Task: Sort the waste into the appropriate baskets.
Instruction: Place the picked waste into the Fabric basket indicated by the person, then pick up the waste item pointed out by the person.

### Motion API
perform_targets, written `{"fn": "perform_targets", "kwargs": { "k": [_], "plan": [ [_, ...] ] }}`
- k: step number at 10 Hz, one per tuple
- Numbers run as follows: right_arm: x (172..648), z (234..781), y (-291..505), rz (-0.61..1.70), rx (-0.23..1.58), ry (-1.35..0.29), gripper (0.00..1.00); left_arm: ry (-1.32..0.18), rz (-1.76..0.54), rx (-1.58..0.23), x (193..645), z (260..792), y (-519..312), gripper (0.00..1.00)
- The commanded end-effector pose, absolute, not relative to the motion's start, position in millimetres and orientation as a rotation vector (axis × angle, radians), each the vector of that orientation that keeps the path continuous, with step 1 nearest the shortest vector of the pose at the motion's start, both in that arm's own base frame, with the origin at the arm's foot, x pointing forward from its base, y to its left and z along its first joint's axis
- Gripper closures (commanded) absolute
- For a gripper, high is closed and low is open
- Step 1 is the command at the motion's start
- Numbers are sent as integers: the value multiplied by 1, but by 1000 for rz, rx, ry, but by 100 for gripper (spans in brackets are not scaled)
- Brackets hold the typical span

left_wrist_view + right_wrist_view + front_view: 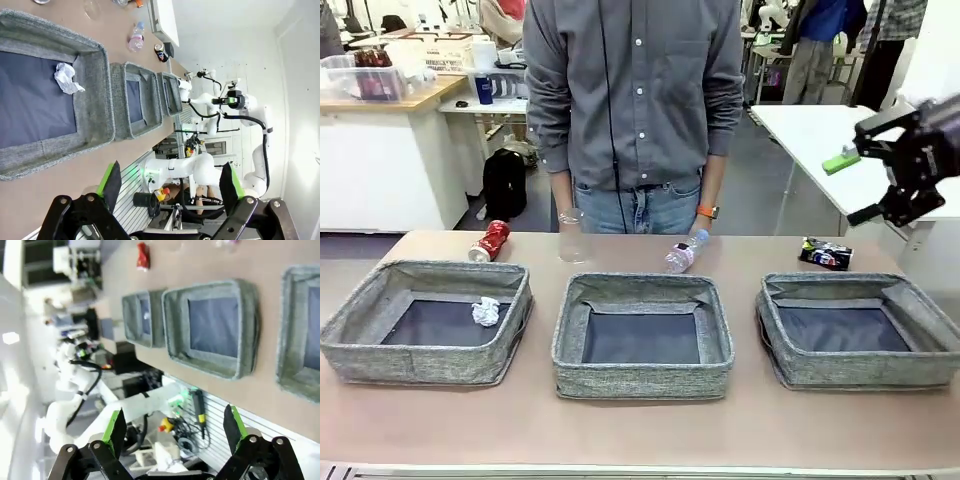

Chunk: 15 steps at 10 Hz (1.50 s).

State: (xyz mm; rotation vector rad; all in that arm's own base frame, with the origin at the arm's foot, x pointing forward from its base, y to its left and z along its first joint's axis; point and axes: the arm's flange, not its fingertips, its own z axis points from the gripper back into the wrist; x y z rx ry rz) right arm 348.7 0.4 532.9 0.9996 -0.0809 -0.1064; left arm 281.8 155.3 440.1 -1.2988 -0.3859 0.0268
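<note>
Three grey baskets stand in a row: left (420, 362), middle (640, 378) and right (860, 370). A crumpled white paper ball (485, 311) lies in the left basket. Behind the baskets, near the far edge, lie a crushed red can (491, 241), a clear cup (572, 238), a clear bottle with a pink label (686, 251) and a dark crushed can (825, 254). My right gripper (853, 188) hangs open and empty, high above the table's right end. In the left wrist view, my left gripper (170, 182) is open and empty, off the table's near edge beside the paper ball's (65, 79) basket (95, 90).
A person in a grey shirt (635, 90) stands at the far side, hands down by the table edge behind the cup and bottle. A white table (820, 130) stands at the back right. Bare tabletop (640, 430) runs along the near edge in front of the baskets.
</note>
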Motion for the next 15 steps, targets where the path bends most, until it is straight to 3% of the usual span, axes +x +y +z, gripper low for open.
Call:
{"fn": "perform_targets", "kwargs": {
  "k": [1,4,5,15],
  "plan": [
    [323,494,-28,-183,1192,-176,0,-385,40,-1330,283,444,158,0],
    [270,467,-61,-327,1303,-368,0,-370,29,-1350,286,443,149,0],
    [319,488,-61,-265,1202,-198,0,-376,22,-1312,282,440,153,0],
    [319,488,-61,-265,1202,-198,0,-376,22,-1312,282,440,153,0]
  ]
}}
